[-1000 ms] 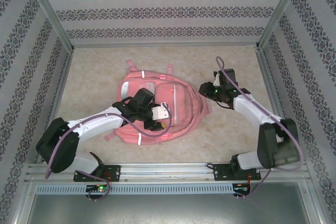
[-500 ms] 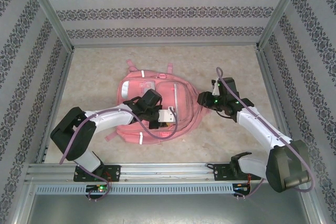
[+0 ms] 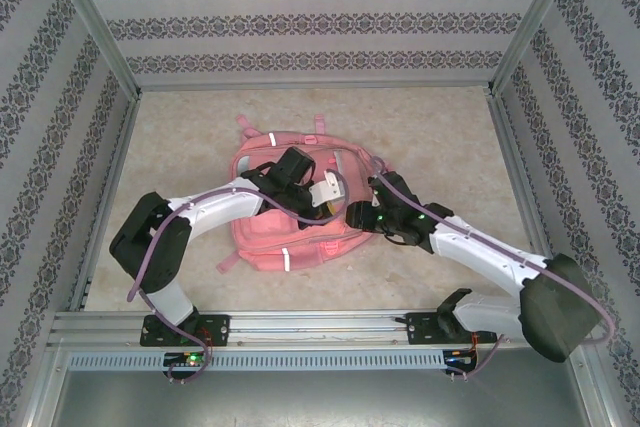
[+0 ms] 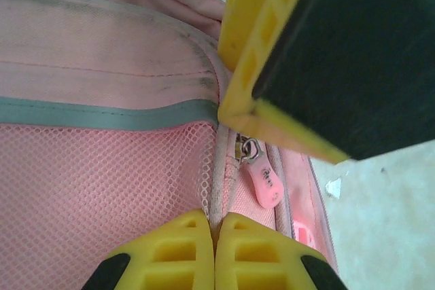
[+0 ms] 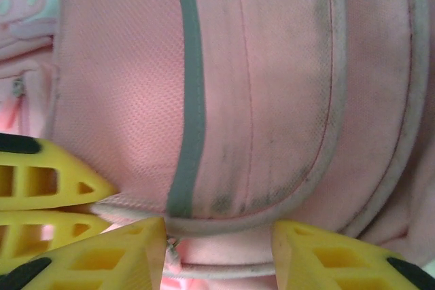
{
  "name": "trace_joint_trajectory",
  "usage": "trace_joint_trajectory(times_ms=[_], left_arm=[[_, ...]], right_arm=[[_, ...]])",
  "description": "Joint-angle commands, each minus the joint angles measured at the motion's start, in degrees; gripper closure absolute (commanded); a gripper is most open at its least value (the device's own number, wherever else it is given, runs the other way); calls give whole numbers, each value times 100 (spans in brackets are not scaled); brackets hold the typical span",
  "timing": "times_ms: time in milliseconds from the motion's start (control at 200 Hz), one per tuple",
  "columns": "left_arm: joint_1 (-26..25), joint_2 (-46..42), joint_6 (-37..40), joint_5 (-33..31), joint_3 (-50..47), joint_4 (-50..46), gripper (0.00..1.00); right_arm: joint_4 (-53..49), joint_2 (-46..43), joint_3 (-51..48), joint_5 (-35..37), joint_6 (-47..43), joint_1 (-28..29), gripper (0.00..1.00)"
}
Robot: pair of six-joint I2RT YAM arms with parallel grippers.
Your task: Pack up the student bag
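Your 2 arms have converged mid-frame to open the student bag [image 3: 262, 239]: left gripper [image 4: 215, 221] pinched shut on its piping [image 4: 221, 157], right gripper [image 5: 219, 252] part-open, empty, must next catch the zipper pull [image 4: 266, 181].

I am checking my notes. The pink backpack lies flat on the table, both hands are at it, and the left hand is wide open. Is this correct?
Not quite: the left hand is shut, not wide open. The left wrist view shows its yellow fingertips pressed together on a piped seam of the pink backpack. The rest stands.
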Motion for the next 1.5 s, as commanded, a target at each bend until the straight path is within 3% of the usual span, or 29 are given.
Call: trace_joint_trajectory(times_ms=[0, 180, 240, 500, 595, 720, 934, 1119, 1269, 1494], left_arm=[[79, -56, -809, 897, -199, 782, 100], [96, -33, -714, 831, -138, 672, 100], [97, 2, -681, 790, -114, 631, 100], [138, 19, -716, 667, -123, 732, 100], [154, 21, -716, 636, -110, 736, 100], [150, 22, -742, 655, -82, 771, 100], [150, 12, -812, 796, -135, 929, 100], [150, 6, -889, 814, -149, 1040, 100], [150, -171, -347, 704, -269, 839, 100], [201, -501, 1039, 289, -447, -63, 100]], right_arm=[[438, 284, 95, 357, -48, 128, 55], [691, 537, 137, 140, -61, 300, 59], [756, 533, 97, 20, -40, 336, 65], [754, 26, -246, -316, -41, 342, 71], [775, -23, -346, -343, -131, 340, 70], [864, 145, -361, -377, -79, 342, 61], [1055, 840, -106, -83, 59, 356, 64], [970, 1090, 121, 141, 109, 491, 79], [277, 781, 105, 685, 112, 479, 95], [-508, 430, -1, 450, -659, -202, 100]])
